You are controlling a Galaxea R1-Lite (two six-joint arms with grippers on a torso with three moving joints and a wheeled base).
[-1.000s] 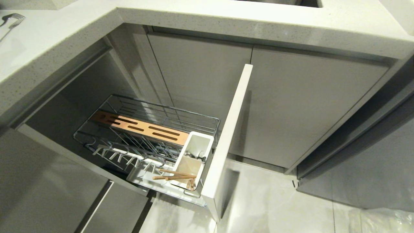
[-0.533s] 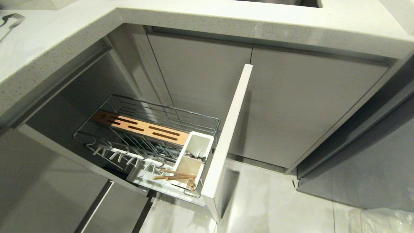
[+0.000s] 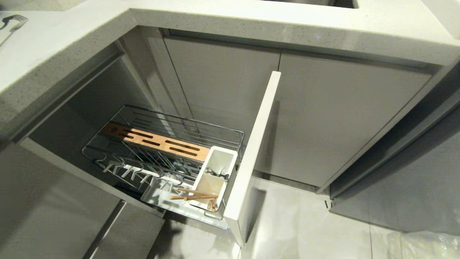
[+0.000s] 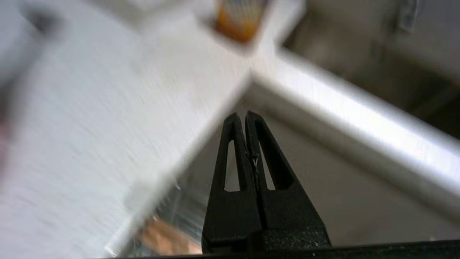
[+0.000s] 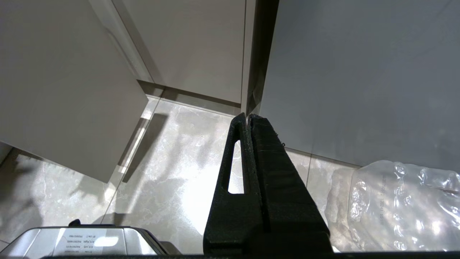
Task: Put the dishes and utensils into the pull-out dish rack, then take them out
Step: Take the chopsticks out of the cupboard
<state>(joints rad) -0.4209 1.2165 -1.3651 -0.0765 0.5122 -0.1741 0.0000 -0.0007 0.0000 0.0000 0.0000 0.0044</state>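
Observation:
The pull-out dish rack [image 3: 187, 124] stands drawn out of the cabinet, with its wooden strip [image 3: 158, 142], white caddy [image 3: 210, 187] and pale front panel [image 3: 253, 151]. A pair of wooden chopsticks [image 3: 194, 194] lies slanted at the caddy's near end. Something metallic [image 3: 219, 175] shows inside the caddy. The dishes are out of view. Neither arm shows in the head view. My left gripper [image 4: 245, 114] is shut and empty, higher than the blurred counter edge, with the rack's wooden strip [image 4: 165, 239] well below it. My right gripper [image 5: 248, 116] is shut and empty above the floor.
A metal fork [image 3: 12, 21] lies on the counter [image 3: 72, 39] at the far left. Grey cabinet doors [image 3: 341, 118] stand behind and right of the rack. A crumpled clear plastic bag [image 5: 395, 205] lies on the tiled floor at the right.
Rack, chopsticks and caddy have not moved. A dark shadow has appeared on the floor under the rack's front corner, and the shading on the left cabinet face has shifted.

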